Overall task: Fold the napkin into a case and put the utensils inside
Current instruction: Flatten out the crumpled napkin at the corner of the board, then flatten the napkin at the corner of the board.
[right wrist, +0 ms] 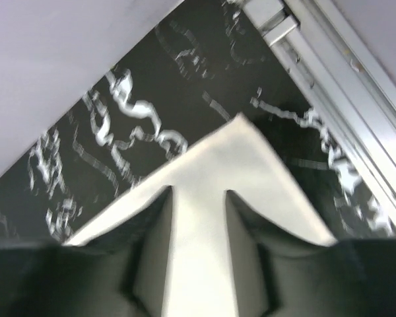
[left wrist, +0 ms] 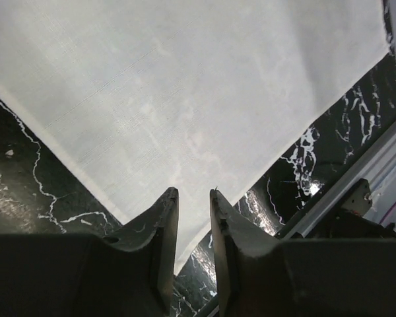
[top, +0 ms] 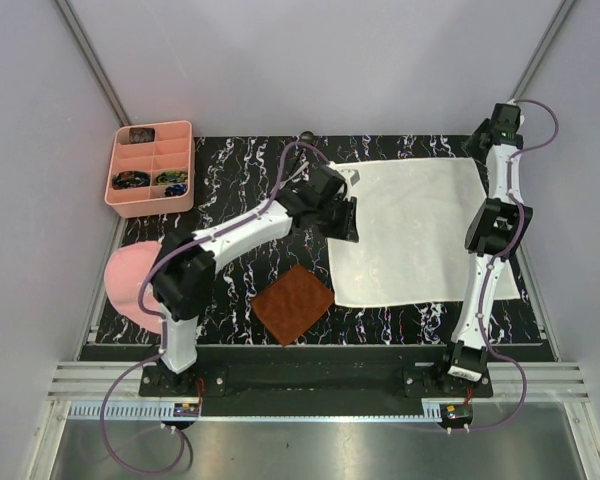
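Seemingly nothing btwn L fingers [left wrist: 160, 234], R fingers [right wrist: 247, 231].

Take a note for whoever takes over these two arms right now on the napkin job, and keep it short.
Left gripper: jaws slightly apart above the napkin's left side, nothing pinched.
Right gripper: open, astride the napkin's far right corner, which lies flat.
The napkin is spread unfolded on the right half of the table, next to the brown mat.
Utensils visible at the back of the table. The pink tray at far left holds small dark items, too small to tell.
Done: napkin laid out.
Left: all the folding, then the utensils go inside.
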You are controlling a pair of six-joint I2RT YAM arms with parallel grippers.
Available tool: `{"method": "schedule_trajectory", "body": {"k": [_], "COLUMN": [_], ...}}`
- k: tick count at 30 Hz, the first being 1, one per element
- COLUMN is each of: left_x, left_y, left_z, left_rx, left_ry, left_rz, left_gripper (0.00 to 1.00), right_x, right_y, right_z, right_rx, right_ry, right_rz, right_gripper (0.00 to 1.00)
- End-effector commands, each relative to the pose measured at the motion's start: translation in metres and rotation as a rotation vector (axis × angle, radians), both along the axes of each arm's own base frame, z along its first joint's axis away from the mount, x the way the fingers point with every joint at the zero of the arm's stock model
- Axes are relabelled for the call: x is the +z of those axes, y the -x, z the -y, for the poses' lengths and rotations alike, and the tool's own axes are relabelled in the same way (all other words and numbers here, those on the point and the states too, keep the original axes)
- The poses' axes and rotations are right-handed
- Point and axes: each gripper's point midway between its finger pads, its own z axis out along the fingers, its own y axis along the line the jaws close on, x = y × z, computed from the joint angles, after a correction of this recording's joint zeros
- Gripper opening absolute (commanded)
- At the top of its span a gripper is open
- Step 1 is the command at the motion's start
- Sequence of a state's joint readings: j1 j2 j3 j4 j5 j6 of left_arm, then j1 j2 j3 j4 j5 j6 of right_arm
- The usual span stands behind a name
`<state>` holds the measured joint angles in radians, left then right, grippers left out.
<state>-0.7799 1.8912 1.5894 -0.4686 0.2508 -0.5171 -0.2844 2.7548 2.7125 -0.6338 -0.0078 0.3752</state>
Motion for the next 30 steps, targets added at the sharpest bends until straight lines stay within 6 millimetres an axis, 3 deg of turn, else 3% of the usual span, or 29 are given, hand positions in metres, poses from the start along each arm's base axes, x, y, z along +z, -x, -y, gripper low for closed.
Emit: {"method": "schedule_trajectory", "body": {"k": [1, 2, 3, 4, 5, 6, 7, 8, 9, 10, 11, 12, 15, 16, 17, 18, 22, 24, 26, 27, 28, 30], "left_x": [0.004, 0.001, -0.001, -0.01, -0.014, -0.016, -0.024, -0.025, -0.028, -0.027, -0.025, -0.023, -0.005, -0.012, -0.009, -0.008, -0.016, -0.024, -0.022, -0.031, -0.032, -0.035], "left_y": [-0.019, -0.021, -0.025, -0.028, -0.031, -0.036, -0.04, -0.044, -0.046, -0.053, -0.06, -0.065, -0.09, -0.097, -0.107, -0.115, -0.148, -0.164, -0.178, -0.182, -0.188, -0.193], "left_z": [0.02, 0.021, 0.022, 0.024, 0.026, 0.026, 0.025, 0.025, 0.026, 0.027, 0.024, 0.023, 0.026, 0.027, 0.024, 0.029, 0.022, 0.019, 0.018, 0.019, 0.017, 0.023], "left_rx": [0.025, 0.037, 0.058, 0.073, 0.086, 0.106, 0.125, 0.138, 0.146, 0.158, 0.188, 0.209, 0.266, 0.281, 0.293, 0.293, 0.388, 0.414, 0.438, 0.443, 0.461, 0.464], "left_ry": [0.024, 0.022, 0.013, 0.003, 0.005, -0.005, -0.017, -0.015, -0.015, -0.002, 0.01, 0.024, 0.128, 0.136, 0.152, 0.171, 0.216, 0.233, 0.27, 0.276, 0.295, 0.346], "left_rz": [0.04, 0.032, 0.044, 0.039, 0.03, 0.04, 0.041, 0.049, 0.055, 0.068, 0.069, 0.069, 0.072, 0.046, 0.041, 0.034, -0.005, -0.031, -0.048, -0.058, -0.071, -0.094], "left_gripper": [0.29, 0.3, 0.31, 0.31, 0.31, 0.31, 0.3, 0.3, 0.31, 0.31, 0.31, 0.31, 0.33, 0.32, 0.28, 0.18, 0.13, 0.14, 0.16, 0.18, 0.19, 0.2], "right_x": [0.108, 0.133, 0.128, 0.107, 0.127, 0.127, 0.106, 0.123, 0.125, 0.102, 0.11, 0.105, 0.076, 0.067, 0.063, 0.059, 0.04, 0.038, 0.015, 0.019, 0.003, 0.001], "right_y": [0.036, 0.051, 0.069, 0.087, 0.101, 0.11, 0.127, 0.139, 0.139, 0.152, 0.151, 0.154, 0.164, 0.163, 0.162, 0.16, 0.142, 0.134, 0.14, 0.134, 0.14, 0.136], "right_z": [-0.023, -0.027, -0.031, -0.035, -0.041, -0.055, -0.064, -0.068, -0.071, -0.077, -0.08, -0.087, -0.102, -0.105, -0.111, -0.115, -0.141, -0.153, -0.157, -0.157, -0.155, -0.155], "right_rx": [0.005, 0.001, -0.014, -0.024, -0.02, 0.037, 0.053, 0.053, 0.064, 0.077, 0.091, 0.107, 0.129, 0.14, 0.156, 0.168, 0.227, 0.263, 0.273, 0.273, 0.273, 0.288], "right_ry": [0.045, 0.045, 0.023, -0.003, -0.012, -0.051, -0.083, -0.081, -0.081, -0.097, -0.09, -0.111, -0.156, -0.164, -0.171, -0.181, -0.188, -0.108, -0.039, -0.007, 0.015, 0.096], "right_rz": [0.047, 0.056, 0.0, -0.076, -0.065, -0.074, -0.135, -0.109, -0.078, -0.12, -0.079, -0.084, -0.145, -0.162, -0.166, -0.169, -0.174, -0.197, -0.298, -0.301, -0.369, -0.395], "right_gripper": [0.53, 0.56, 0.6, 0.62, 0.63, 0.65, 0.7, 0.72, 0.73, 0.73, 0.73, 0.73, 0.71, 0.7, 0.68, 0.67, 0.64, 0.7, 0.77, 0.84, 0.86, 0.9]}}
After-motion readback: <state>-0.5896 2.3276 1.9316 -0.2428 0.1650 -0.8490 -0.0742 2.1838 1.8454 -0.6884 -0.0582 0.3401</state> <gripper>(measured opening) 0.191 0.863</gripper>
